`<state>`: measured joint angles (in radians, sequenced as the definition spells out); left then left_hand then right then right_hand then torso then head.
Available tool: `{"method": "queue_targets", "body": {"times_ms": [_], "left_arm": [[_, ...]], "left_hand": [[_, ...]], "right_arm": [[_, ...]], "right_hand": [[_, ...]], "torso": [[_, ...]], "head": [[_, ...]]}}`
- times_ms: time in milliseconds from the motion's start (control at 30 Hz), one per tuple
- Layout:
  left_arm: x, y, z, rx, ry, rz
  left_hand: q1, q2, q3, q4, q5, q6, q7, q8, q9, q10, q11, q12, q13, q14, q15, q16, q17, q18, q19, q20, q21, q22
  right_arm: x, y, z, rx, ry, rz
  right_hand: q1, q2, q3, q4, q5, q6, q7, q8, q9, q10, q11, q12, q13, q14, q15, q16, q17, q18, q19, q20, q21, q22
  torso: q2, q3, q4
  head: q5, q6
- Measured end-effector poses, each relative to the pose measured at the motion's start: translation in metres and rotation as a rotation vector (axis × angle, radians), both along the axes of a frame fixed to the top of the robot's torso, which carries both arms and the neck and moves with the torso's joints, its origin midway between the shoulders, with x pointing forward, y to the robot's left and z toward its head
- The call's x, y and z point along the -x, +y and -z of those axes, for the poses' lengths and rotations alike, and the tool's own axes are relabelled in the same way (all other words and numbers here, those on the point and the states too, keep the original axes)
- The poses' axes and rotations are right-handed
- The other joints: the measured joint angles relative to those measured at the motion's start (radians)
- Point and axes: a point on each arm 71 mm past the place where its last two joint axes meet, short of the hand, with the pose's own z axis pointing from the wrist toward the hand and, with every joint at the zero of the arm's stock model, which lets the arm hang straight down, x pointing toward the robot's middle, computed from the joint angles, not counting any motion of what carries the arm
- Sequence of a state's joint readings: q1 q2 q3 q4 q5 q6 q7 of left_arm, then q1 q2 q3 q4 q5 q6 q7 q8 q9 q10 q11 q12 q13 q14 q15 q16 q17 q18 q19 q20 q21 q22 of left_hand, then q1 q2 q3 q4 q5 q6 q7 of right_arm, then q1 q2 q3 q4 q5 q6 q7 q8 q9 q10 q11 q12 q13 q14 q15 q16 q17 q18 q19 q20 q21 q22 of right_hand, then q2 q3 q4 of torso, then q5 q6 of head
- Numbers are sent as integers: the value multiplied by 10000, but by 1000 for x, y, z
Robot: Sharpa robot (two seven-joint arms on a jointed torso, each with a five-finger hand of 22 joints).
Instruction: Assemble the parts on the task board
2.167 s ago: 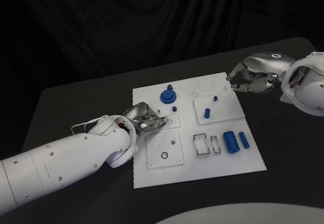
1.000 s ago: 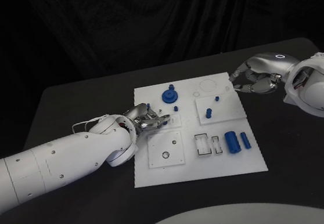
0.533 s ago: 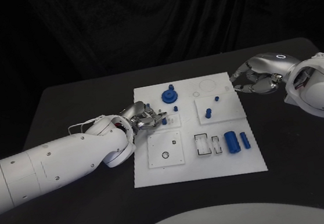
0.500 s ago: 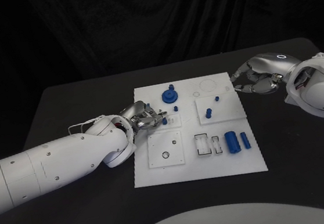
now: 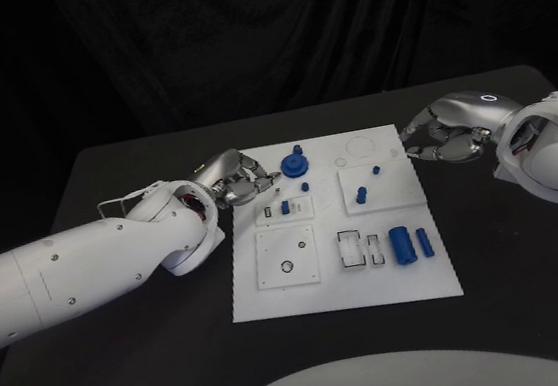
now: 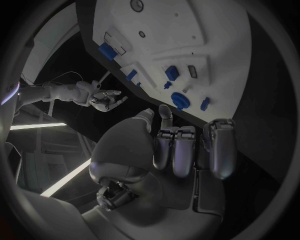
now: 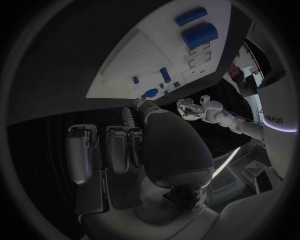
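The white task board (image 5: 329, 291) lies flat mid-table, small blue parts (image 5: 397, 244) scattered across it.

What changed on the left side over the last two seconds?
The left silver hand pulled back off the white task board toward its far left corner, leaving a small blue peg standing in the slot block where its fingers had been. It now holds nothing, fingers curled. The right silver hand kept hovering off the board's far right corner; the other blue parts stayed put.

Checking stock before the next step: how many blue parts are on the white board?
9: gear-topped piece and small peg at the far middle; one centre-left; one in the slot block; one by the left hand; two pegs on the right block; two cylinders near right. Others may be hidden.
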<state>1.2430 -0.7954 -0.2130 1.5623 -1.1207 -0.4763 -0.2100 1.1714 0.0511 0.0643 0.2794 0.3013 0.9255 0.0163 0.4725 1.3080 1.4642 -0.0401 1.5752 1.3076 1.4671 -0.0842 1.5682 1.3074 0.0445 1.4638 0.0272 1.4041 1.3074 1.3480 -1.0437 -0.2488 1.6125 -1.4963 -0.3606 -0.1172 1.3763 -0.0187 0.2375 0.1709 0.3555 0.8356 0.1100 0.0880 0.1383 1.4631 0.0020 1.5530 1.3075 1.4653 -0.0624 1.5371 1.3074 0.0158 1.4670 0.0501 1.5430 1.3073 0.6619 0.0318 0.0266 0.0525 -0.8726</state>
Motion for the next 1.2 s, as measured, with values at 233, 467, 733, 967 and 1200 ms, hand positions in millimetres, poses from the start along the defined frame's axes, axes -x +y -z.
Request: {"method": "queue_targets", "body": {"times_ms": [233,467,733,967,1200], "left_arm": [[-21,17,-30,-751,-115,147],[-47,20,-51,-1694,136,259],[-66,9,-48,-2638,1041,503],[-77,7,-42,-3361,1825,415],[-86,9,-37,-3763,2195,110]], "left_hand": [[876,8,287,-64,60,-270,68,-372,-1,-3,-3,0,0,0,1,0,0,2,0,0,-66,0],[989,-18,351,40,-359,-377,176,-653,-32,29,30,0,1,-1,2,0,0,3,6,6,-55,0],[416,163,55,100,-1377,-308,314,-1333,-459,24,171,0,1,-14,135,0,0,4,14,128,1,0],[-150,215,-270,108,-1730,72,423,-2102,-1301,5,225,0,0,-21,202,0,0,6,34,178,1,0],[-511,207,-552,104,-1752,310,424,-2411,-1643,5,225,0,0,-21,202,0,0,8,-2,213,116,0]], "right_arm": [[0,0,0,-67,-31,4],[-1,0,-1,-170,-133,-22],[-1,2,0,-243,-184,-108],[0,1,-1,-281,-225,-125],[0,1,0,-315,-248,-164]], "right_hand": [[-43,43,0,0,0,0,0,0,-10,0,0,0,0,0,0,0,0,0,0,0,0,0],[-43,43,28,28,0,0,0,0,-10,0,0,0,0,0,0,0,0,0,0,0,0,0],[-42,43,27,28,0,36,37,0,-10,0,0,0,0,0,0,0,0,0,0,0,0,0],[-42,43,27,27,0,36,36,0,-9,27,27,0,0,0,0,0,0,0,0,0,0,0],[-42,43,27,27,0,36,37,0,-9,27,27,0,-1,0,0,0,0,-1,0,0,0,0]], "torso": [[-13,10,-6],[-14,16,-8],[0,18,-6],[11,-3,23],[35,-25,17]], "head": [[-15,0],[126,0],[127,0],[39,0],[98,0]]}}
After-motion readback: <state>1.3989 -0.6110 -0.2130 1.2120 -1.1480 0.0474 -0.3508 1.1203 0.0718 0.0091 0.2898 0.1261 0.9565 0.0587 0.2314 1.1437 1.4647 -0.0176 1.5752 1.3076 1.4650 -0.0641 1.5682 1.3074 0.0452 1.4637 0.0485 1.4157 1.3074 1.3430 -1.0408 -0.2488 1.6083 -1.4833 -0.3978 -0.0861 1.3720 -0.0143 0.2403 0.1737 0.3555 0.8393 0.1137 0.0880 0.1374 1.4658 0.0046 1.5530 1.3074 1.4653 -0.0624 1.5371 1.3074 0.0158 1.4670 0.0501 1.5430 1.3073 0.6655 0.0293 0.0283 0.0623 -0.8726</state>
